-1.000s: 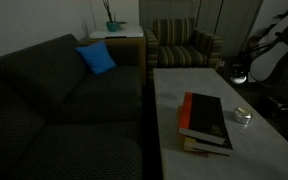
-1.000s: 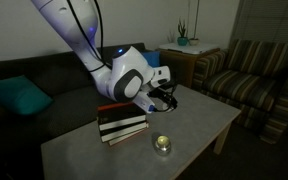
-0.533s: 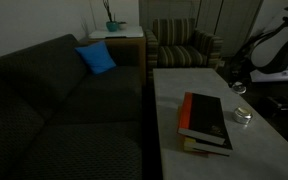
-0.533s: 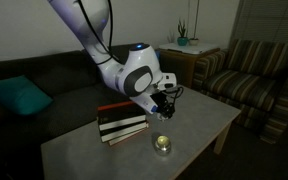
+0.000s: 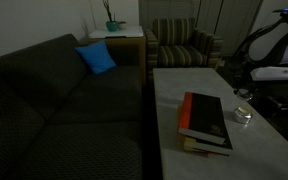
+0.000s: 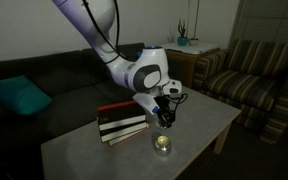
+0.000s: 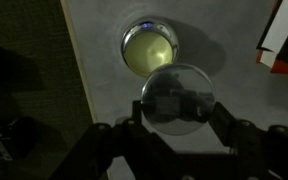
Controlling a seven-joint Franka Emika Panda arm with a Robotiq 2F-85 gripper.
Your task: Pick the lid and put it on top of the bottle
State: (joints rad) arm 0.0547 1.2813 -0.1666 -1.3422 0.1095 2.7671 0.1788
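— What is your pincer doing?

— My pincer [image 7: 179, 115] is pinching the lid [image 7: 177, 92]. In the wrist view a finger [image 7: 129, 128] presses on each side of the shiny round disc, which lies flat between them.

— And the bottle?

— It stands just beyond the lid in that view. The bottle [image 7: 149, 48] sits on the table [image 7: 94, 60] with its mouth open and a yellowish glow inside. The lid's far edge meets the bottle's near rim in the picture, so it is off centre and not covering the mouth. In an exterior view my pincer [image 6: 166, 116] hangs above the bottle [image 6: 163, 145], and the two are apart.

— What lies around it?

— A stack of books [image 6: 122, 122] sits on the same table, near the bottle but not touching it. One corner of the stack shows at the edge of the wrist view. In an exterior view my arm [image 5: 269, 45] comes in over the table's far side, with the bottle [image 5: 242, 115] beside the books [image 5: 206, 122].

— And further out?

— A dark sofa [image 5: 54, 100] runs along the table, with a blue cushion [image 5: 96, 58] at its end. Behind the table stands a striped armchair [image 5: 184, 45]. Between it and the sofa, a plant [image 5: 111, 22] sits on a side table. The room is dim.
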